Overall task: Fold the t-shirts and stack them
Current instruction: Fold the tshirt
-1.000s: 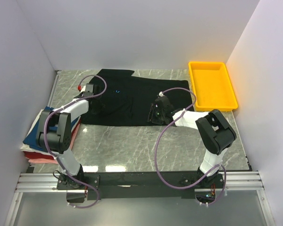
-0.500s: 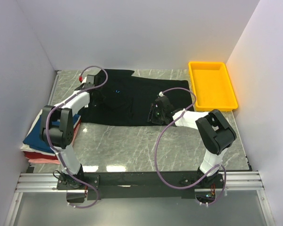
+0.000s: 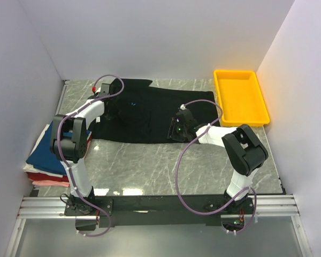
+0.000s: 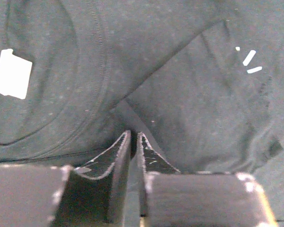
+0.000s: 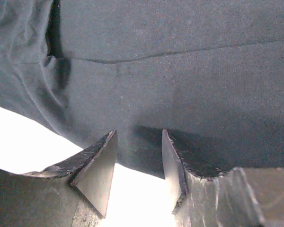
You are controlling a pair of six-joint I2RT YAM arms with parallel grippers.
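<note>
Two grippers are working the black t-shirt, which is lying spread across the far middle of the marble table. The left gripper is pinching a raised fold near the white neck label, its jaws almost together. The right gripper is standing unclenched over the near hem. At the left wall the folded shirts are sitting stacked, navy on top.

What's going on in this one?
Two arms are working on a black t-shirt spread on the marble table. The left tool is nearly shut, seemingly pinching cloth near the white neck label. The right tool stands open over the shirt's near hem. A folded stack, navy on top, sits at the left edge.
</note>
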